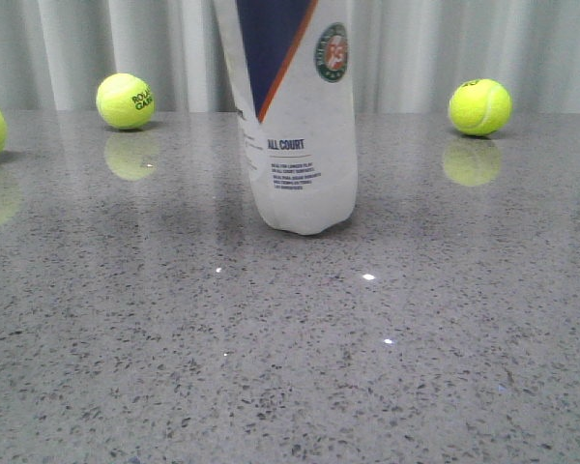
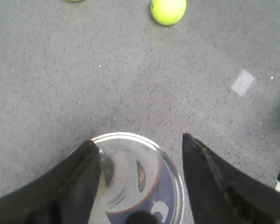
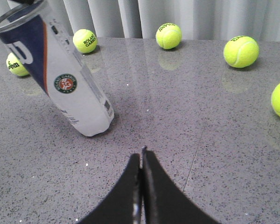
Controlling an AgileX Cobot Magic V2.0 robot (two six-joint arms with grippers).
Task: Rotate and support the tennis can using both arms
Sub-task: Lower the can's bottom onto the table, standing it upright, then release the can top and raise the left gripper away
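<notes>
Standing on its base near the middle of the grey speckled tabletop, the tennis can leans a little, its metal rim tipped away from vertical in the right wrist view. Its white and navy label with the orange stripe faces the front camera, the round emblem high on its right side and "ALL COURT" printed lower down. The can's upper part runs out of the front view.

The left pincer sits at the can's open top, its two black fingers spread apart on either side of the rim. One finger seems to touch the rim; the other stands just beside it, though contact there is hard to judge from this angle.

The right pincer has its tips pressed together with nothing between them. It hangs over bare tabletop, well apart from the can.

Yellow-green tennis balls lie scattered behind the can, one to its left and one to its right, both near the pale curtain.
</notes>
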